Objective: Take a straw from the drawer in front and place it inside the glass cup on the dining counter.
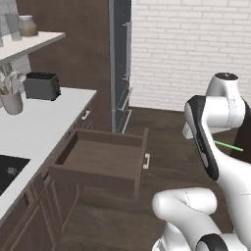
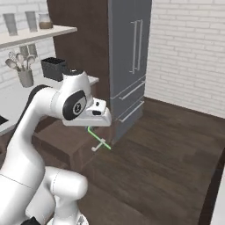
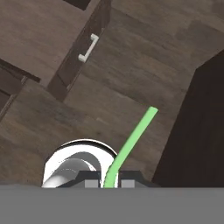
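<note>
Item: gripper (image 3: 111,178), jaws pinched shut on the straw (image 3: 131,142) by one end, held above the floor well clear of the open drawer (image 1: 100,159); risk: thin stick pivots or slips during carry.

A home kitchen. A white counter (image 1: 44,115) carries a toaster (image 1: 42,86) and a utensil pot (image 1: 12,102), with a black cooktop (image 1: 9,170) set in. Brown cabinets, a tall grey fridge (image 2: 129,61) and white brick walls surround a wood floor.
</note>
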You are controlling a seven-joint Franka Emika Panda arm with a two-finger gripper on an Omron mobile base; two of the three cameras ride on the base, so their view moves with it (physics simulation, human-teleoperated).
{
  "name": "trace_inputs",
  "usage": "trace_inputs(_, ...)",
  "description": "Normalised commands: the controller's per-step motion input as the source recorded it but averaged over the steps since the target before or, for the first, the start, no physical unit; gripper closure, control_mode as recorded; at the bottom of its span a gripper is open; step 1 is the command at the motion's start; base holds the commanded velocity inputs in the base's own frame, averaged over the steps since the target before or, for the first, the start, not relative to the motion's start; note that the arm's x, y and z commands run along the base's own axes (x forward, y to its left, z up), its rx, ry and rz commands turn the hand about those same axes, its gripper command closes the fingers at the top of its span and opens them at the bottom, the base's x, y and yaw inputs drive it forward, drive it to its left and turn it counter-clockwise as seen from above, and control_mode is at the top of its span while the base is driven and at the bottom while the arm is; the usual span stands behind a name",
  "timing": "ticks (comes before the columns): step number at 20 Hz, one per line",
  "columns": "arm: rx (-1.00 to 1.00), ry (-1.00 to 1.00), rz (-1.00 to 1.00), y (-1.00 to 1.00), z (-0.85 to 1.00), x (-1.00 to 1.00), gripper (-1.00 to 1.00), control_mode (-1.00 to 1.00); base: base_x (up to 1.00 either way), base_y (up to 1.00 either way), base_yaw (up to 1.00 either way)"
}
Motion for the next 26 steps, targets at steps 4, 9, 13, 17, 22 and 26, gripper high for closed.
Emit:
trace_inputs(4,0.00,0.00,0.00,0.00,0.00,0.00,1.00,1.00,0.46,-0.72,-0.28)
trace_inputs(9,0.00,0.00,0.00,0.00,0.00,0.00,1.00,1.00,0.90,-0.51,-0.21)
trace_inputs(13,0.00,0.00,0.00,0.00,0.00,0.00,1.00,1.00,1.00,-0.13,-0.09)
trace_inputs(17,0.00,0.00,0.00,0.00,0.00,0.00,1.00,1.00,1.00,-0.13,-0.08)
trace_inputs(22,0.00,0.00,0.00,0.00,0.00,0.00,1.00,1.00,1.00,-0.23,-0.11)
trace_inputs(26,0.00,0.00,0.00,0.00,0.00,0.00,1.00,1.00,1.00,-0.27,-0.14)
